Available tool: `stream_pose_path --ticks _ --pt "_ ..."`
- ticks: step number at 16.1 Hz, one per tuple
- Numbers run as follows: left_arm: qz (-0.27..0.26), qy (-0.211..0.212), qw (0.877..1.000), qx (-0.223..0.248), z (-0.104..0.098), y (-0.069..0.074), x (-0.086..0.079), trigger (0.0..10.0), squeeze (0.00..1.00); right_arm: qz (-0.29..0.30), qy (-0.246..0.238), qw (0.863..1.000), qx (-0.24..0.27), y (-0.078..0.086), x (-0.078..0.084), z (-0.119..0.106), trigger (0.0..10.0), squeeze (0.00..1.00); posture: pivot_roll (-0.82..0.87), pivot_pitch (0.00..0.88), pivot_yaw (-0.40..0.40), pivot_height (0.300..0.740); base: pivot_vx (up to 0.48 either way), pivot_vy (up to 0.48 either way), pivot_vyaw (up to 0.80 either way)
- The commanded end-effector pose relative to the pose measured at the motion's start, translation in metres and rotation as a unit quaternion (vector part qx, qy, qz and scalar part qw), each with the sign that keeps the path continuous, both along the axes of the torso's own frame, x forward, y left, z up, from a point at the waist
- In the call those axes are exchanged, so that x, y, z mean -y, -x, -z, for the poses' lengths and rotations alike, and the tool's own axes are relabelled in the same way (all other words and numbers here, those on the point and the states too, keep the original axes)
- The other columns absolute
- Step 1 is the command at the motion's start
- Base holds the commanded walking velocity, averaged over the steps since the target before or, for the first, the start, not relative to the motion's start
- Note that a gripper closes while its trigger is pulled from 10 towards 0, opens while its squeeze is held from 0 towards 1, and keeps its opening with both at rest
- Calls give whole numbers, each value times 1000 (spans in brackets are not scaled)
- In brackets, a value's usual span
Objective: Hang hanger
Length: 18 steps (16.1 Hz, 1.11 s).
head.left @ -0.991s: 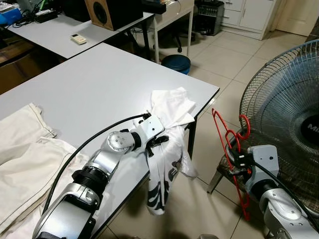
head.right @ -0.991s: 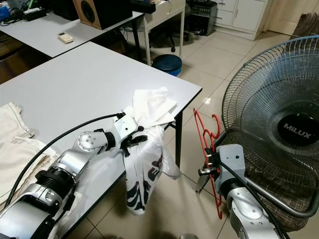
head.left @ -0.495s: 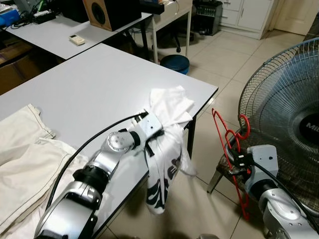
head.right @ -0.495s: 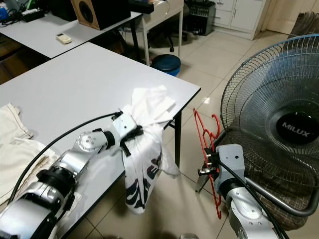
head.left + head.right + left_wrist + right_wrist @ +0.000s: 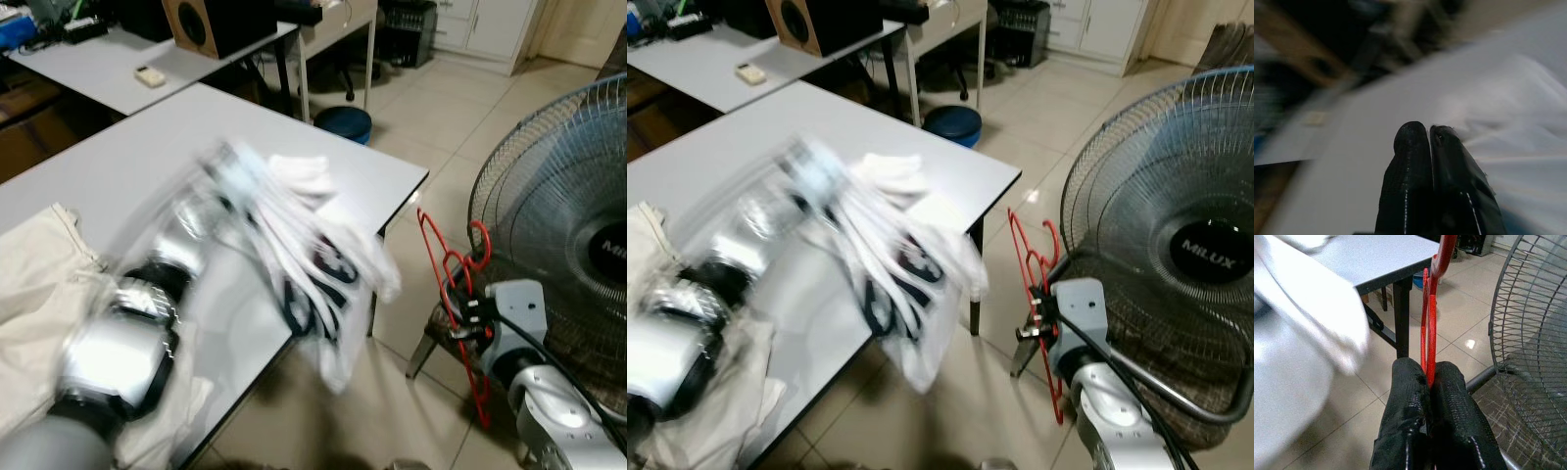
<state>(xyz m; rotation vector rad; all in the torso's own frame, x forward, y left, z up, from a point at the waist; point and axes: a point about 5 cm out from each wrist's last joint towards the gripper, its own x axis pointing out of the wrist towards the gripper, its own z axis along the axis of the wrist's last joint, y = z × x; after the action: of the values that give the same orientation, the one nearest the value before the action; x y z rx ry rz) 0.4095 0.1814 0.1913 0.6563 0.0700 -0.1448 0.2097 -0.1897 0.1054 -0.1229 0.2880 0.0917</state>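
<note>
Jaws of the right gripper [image 5: 1428, 382] pinch the red hanger [image 5: 1431, 328]; blurred left gripper [image 5: 1431, 134] jaws pressed together.

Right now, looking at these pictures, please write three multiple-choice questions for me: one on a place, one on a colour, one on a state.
1. Where is the large fan?
A. On the grey table
B. On the floor at the robot's right
C. Behind the speaker

2. What colour is the hanger?
A. Red
B. Blue
C. White

3. What is the state of the right hand?
A. Open above the floor
B. Shut on white cloth
C. Shut on the hanger

Answers:
1. B, the fan's wire cage stands beside the right arm, off the grey table.
2. A, its thin frame is red in both the eye views and the right wrist view.
3. C, the two black fingers pinch the red wire between them.
</note>
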Motion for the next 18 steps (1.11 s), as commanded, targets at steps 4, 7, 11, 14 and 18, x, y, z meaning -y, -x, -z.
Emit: stream_pose_path --ticks 4,7,11,14,18 --pt "-55 -73 991 94 -74 -10 -33 0 0 -1 4 1000 12 -4 2 -5 10000 0 -249 5 111 740 0 0 0" --pt "37 -70 996 -35 -24 -6 -10 10000 0 -5 3 1000 10 -5 0 -5 10000 0 -247 10 103 740 0 0 0" --pt "50 -51 992 -108 24 6 -5 10000 1000 -11 3 1000 7 -5 -1 -5 10000 0 -247 10 103 740 0 0 0" --pt "-21 -46 996 -69 4 4 -36 10000 1000 -13 4 1000 4 -3 0 -4 10000 0 -251 22 95 740 0 0 0" --pt "-71 66 994 -55 -5 5 -55 10000 1000 -12 5 1000 1 -4 0 -3 10000 0 -243 20 91 740 0 0 0"
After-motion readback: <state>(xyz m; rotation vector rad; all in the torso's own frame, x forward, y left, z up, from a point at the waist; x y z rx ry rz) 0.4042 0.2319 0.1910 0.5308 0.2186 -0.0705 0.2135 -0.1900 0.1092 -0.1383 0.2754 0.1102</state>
